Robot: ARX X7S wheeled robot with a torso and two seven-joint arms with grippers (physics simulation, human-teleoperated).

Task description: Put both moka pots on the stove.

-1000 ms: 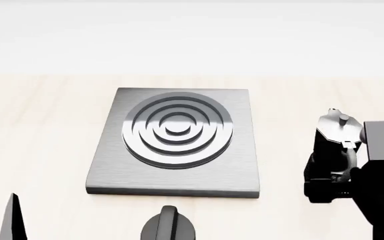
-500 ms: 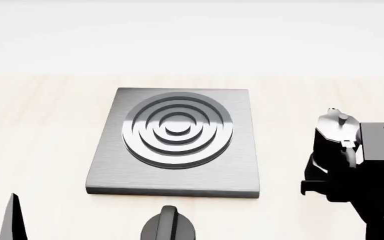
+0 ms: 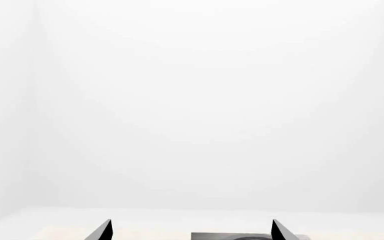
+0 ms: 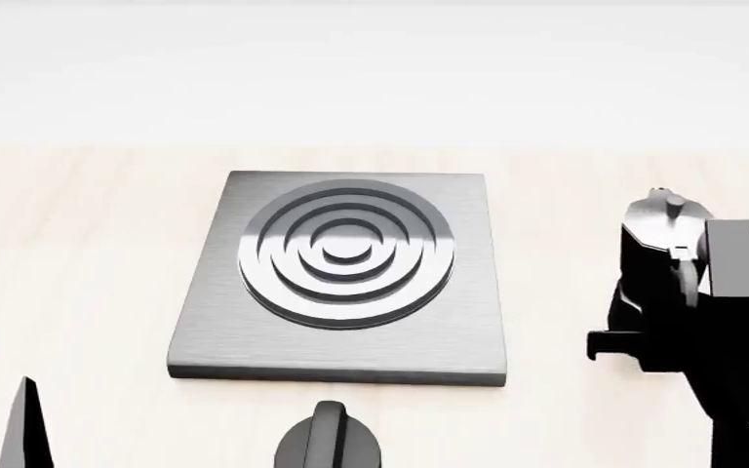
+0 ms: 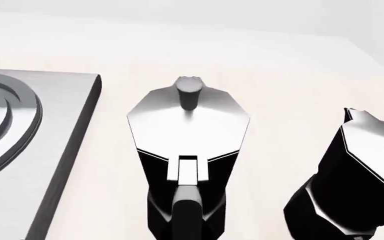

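On my head camera the stove (image 4: 342,278) lies flat in the middle of the pale tabletop (image 4: 75,253), its ring burner bare. A black dial knob (image 4: 329,444) sits just in front of its near edge.

To the right of the stove, well clear of the plate, one moka pot (image 4: 654,263) is held upright just above the tabletop. My right hand (image 4: 687,346) is right against its near side, at the handle. The fingers are pinching the handle.

My right wrist camera looks down on that pot's silvery lid and knob, its handle pointing toward the lens. The second moka pot (image 5: 359,175) stands close beside it, apart from it, on the side away from the stove.

My left hand (image 3: 190,232) hangs spread, two dark fingertips (image 3: 102,231) framing nothing but white wall and a sliver of stove.
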